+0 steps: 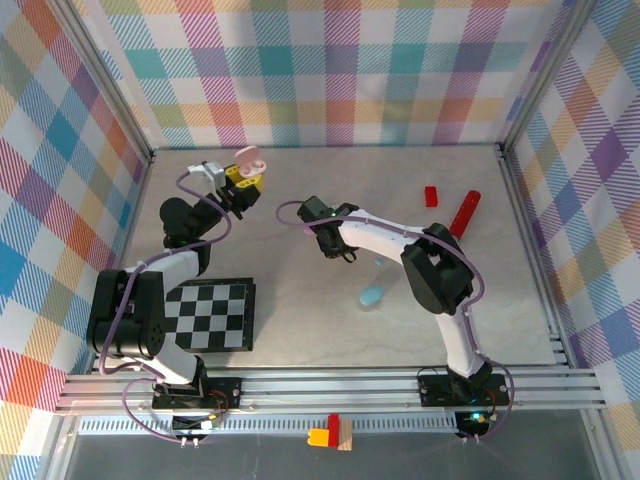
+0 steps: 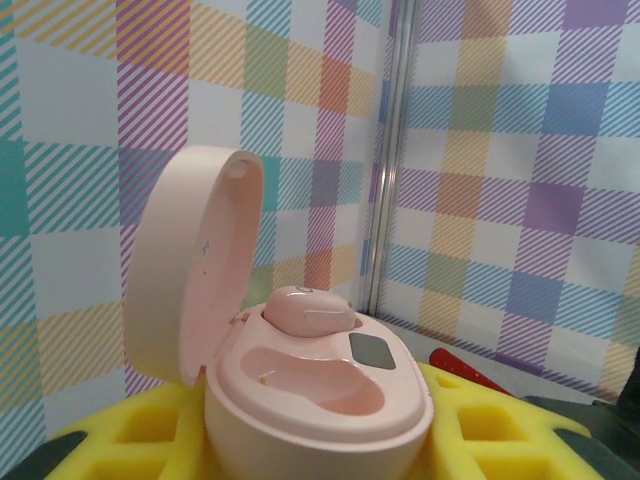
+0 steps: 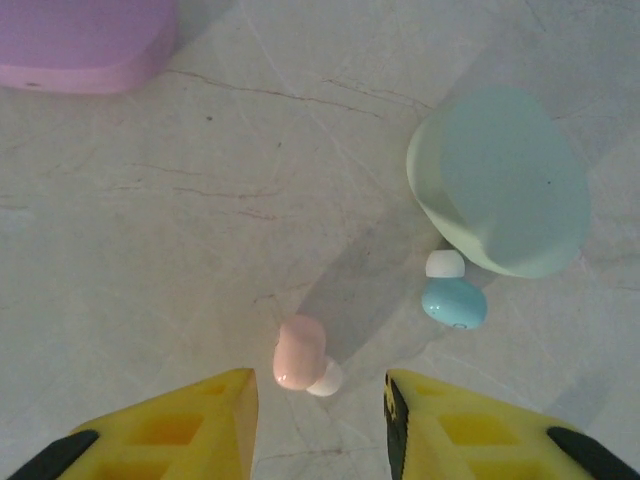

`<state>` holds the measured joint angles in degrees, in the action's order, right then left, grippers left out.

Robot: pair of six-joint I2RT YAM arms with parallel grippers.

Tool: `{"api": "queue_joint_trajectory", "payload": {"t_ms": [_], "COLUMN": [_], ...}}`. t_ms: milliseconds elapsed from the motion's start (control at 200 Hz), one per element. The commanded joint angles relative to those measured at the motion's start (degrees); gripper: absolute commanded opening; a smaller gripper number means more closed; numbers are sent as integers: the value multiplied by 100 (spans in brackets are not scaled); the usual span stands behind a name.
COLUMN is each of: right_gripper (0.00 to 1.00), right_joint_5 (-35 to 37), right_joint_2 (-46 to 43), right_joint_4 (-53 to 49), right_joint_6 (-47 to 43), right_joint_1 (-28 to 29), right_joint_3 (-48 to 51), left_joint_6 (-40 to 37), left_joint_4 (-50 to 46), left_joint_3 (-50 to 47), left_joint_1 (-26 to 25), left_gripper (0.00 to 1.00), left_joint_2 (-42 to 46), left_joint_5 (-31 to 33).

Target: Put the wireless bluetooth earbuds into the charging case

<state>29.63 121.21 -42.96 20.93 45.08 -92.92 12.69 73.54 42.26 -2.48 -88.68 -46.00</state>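
My left gripper is shut on an open pink charging case, held up near the back wall between its yellow pads. The lid stands upright. One pink earbud sits in the far slot; the near slot is empty. A second pink earbud with a white tip lies on the table. My right gripper hangs over it, open, with a yellow finger on each side and neither touching it. A blue earbud lies further right.
A mint case lies shut beside the blue earbud, seen pale blue-green from above. A purple case lies just left of my right gripper. A red block and a long red stick lie at the back right. A checkerboard lies front left.
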Motion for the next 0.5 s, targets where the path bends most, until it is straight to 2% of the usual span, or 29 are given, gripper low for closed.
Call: {"api": "queue_joint_trajectory", "payload": {"t_ms": [0, 495], "right_gripper": [37, 31], "right_joint_5": [185, 222], "right_joint_2": [240, 839], "right_joint_4": [-446, -923], "right_joint_6": [22, 41], "right_joint_1": [71, 89], "right_joint_3": [-361, -986], "left_joint_6": [102, 102], "left_joint_4": [273, 266], "left_joint_3": [185, 168], "left_joint_1": [72, 72], "left_gripper": [38, 38], "left_joint_2": [184, 246], "left_joint_5": [-155, -136]}}
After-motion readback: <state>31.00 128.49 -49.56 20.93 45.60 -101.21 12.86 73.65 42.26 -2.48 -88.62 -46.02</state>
